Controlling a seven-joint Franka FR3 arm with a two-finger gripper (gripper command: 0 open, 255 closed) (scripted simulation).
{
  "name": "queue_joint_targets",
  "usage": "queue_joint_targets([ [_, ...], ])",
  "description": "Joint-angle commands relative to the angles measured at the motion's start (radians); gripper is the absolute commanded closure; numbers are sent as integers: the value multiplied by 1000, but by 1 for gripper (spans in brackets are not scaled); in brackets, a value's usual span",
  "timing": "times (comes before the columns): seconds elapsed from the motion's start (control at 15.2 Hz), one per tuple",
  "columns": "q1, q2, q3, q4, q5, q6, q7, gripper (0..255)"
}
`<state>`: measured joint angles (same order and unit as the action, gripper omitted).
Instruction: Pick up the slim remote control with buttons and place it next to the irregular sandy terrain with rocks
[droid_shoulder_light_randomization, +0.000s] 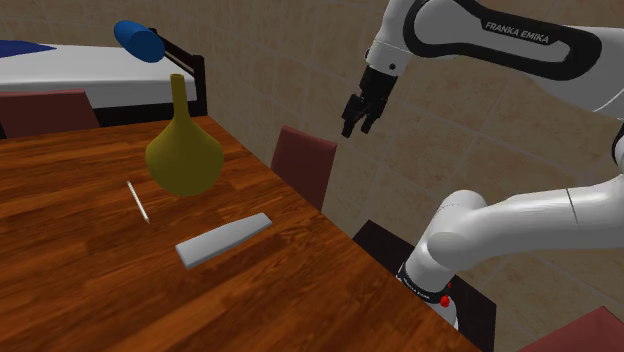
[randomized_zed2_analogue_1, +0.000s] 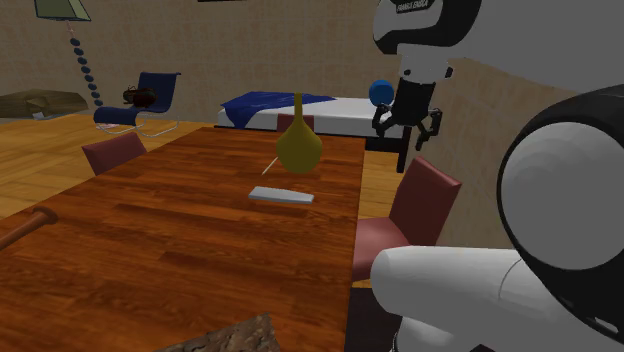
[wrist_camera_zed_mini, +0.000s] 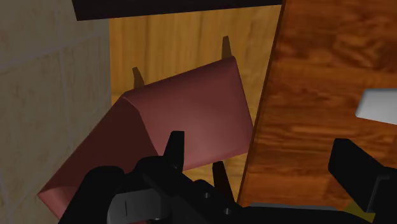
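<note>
We see the gripper (droid_shoulder_light_randomization: 362, 118) up over the maroon chair (droid_shoulder_light_randomization: 305, 160) off the table edge, jaws apart, nothing between them. The grey remote (droid_shoulder_light_randomization: 224, 239) lies flat on the wooden table (droid_shoulder_light_randomization: 80, 290) near the yellow vase (droid_shoulder_light_randomization: 183, 155), well apart from the rocky terrain (randomized_zed2_analogue_1: 235, 335).

Counted: one remote (droid_shoulder_light_randomization: 224, 240), one vase (droid_shoulder_light_randomization: 184, 150), one thin rod (droid_shoulder_light_randomization: 138, 201), one rocky slab (randomized_zed2_analogue_1: 232, 336), one bed (droid_shoulder_light_randomization: 80, 66), one blue armchair (randomized_zed2_analogue_1: 150, 96).
</note>
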<state>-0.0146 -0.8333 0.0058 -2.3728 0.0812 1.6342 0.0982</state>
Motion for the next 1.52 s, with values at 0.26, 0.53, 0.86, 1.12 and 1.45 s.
queue_joint_targets([
  [0.26,72,129,13,27,3,91,-121,0],
  [0.53,139,254,32,63,6,168,-239,0],
  [0.86,216,400,65,116,7,246,-380,0],
  [1.12,272,505,99,157,4,298,-487,0],
  [1.45,337,622,149,203,-9,354,-614,0],
])
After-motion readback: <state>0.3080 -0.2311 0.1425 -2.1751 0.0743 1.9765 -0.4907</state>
